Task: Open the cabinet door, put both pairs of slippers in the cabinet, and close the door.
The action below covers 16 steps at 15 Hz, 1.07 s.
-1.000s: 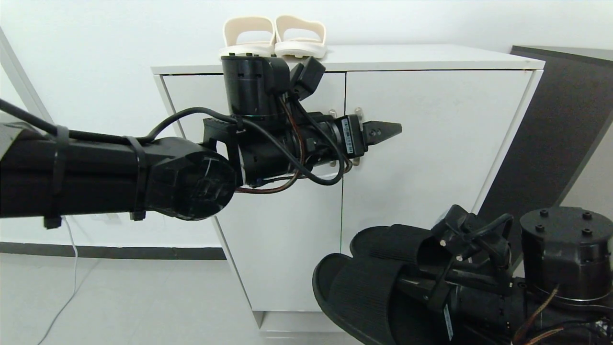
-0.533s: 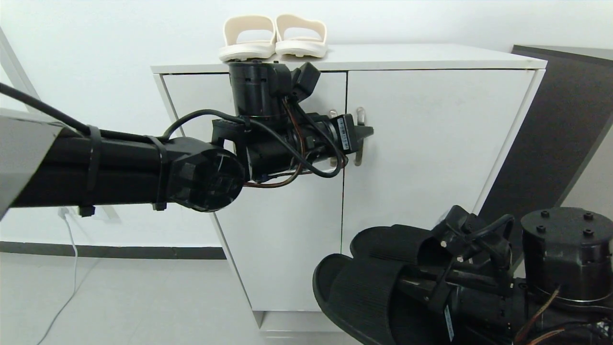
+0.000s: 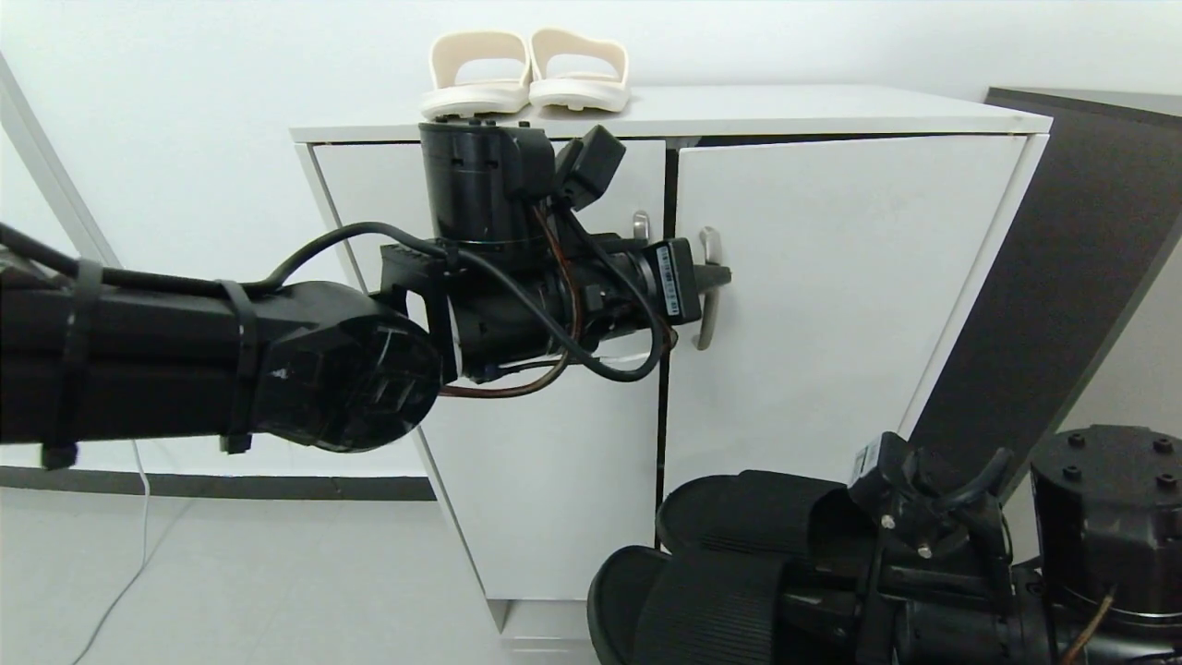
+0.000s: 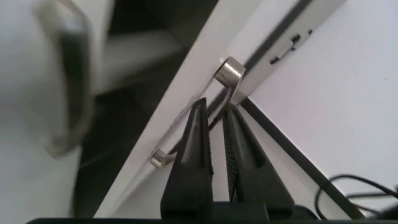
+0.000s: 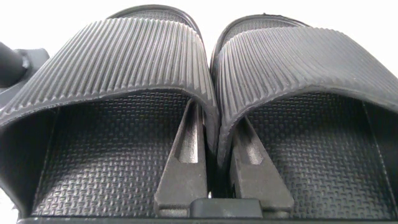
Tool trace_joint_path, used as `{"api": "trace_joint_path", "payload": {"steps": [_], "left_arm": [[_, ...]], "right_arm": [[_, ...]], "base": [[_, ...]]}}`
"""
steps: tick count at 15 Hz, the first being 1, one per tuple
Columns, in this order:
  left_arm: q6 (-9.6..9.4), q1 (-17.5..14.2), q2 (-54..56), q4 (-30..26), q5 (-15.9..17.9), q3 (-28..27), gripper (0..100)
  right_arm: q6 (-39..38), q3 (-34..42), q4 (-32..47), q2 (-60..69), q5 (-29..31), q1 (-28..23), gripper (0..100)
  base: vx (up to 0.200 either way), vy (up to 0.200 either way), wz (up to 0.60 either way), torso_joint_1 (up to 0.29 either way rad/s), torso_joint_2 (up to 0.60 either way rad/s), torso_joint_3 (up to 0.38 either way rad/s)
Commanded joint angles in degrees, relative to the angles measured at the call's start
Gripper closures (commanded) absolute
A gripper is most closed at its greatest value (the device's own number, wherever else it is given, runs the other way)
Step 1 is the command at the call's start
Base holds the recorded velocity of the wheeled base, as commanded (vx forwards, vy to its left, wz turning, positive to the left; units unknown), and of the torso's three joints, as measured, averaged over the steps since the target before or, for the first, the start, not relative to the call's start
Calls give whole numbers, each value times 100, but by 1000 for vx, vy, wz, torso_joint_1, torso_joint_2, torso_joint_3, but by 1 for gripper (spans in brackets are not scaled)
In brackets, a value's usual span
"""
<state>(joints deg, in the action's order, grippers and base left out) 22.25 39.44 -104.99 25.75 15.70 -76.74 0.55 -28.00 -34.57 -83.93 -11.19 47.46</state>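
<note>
This looks like a home hallway, or a room staged as one. A white two-door shoe cabinet (image 3: 831, 111), with a metal handle (image 3: 706, 319) on each door, stands against a plain white wall (image 3: 185, 92). Cream slippers (image 3: 528, 69) sit on its top and black slippers (image 3: 739, 513) are low in front of it. A dark skirting strip (image 3: 231, 486) runs along the wall above a pale floor (image 3: 231, 582), and a dark panel (image 3: 1062, 231) stands beside the cabinet.

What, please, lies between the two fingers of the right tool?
The adjoining inner side walls of the two black slippers lie there, pinched together, with one finger of the right tool inside each slipper, as the right wrist view shows.
</note>
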Motion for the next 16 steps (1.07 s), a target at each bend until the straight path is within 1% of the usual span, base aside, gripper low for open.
{"api": "trace_joint_path", "payload": {"steps": [1,2,3,5,6,7,8,10,11,12,13,15,16], "left_arm": [[-19,178,417,71,-14,335,100],[-28,301,567,88,-14,493,100],[-36,354,655,115,-23,590,100],[-195,468,1033,211,-32,1091,100],[-247,468,1156,273,-32,1276,100],[-247,468,1323,414,-50,1522,100],[-238,407,1349,554,-58,1662,100],[-230,187,1340,809,-14,1829,100],[-230,29,1217,871,-6,1803,100],[-212,-50,1059,871,47,1671,100],[-151,-129,839,871,117,1478,100],[104,-173,470,950,135,1152,100],[139,-173,303,1064,135,1012,100]], "right_arm": [[51,84,-6,88,-85,9,100],[174,120,-6,88,-111,9,100],[235,155,-6,96,-120,9,100],[385,251,-6,96,-120,9,100],[411,287,-6,96,-129,9,100],[552,348,-6,96,-252,18,100],[622,374,-6,105,-287,18,100],[631,436,-32,132,-296,27,100],[631,453,-41,140,-287,62,100],[631,453,-41,140,-287,71,100],[631,471,-50,140,-305,71,100],[631,515,-102,140,-375,79,100],[639,559,-111,149,-410,123,100]], "base": [[0,0,0,0,0,0],[0,0,0,0,0,0],[0,0,0,0,0,0],[0,0,0,0,0,0],[0,0,0,0,0,0],[0,0,0,0,0,0],[0,0,0,0,0,0],[0,0,0,0,0,0],[0,0,0,0,0,0],[0,0,0,0,0,0],[0,0,0,0,0,0],[0,0,0,0,0,0],[0,0,0,0,0,0]]}}
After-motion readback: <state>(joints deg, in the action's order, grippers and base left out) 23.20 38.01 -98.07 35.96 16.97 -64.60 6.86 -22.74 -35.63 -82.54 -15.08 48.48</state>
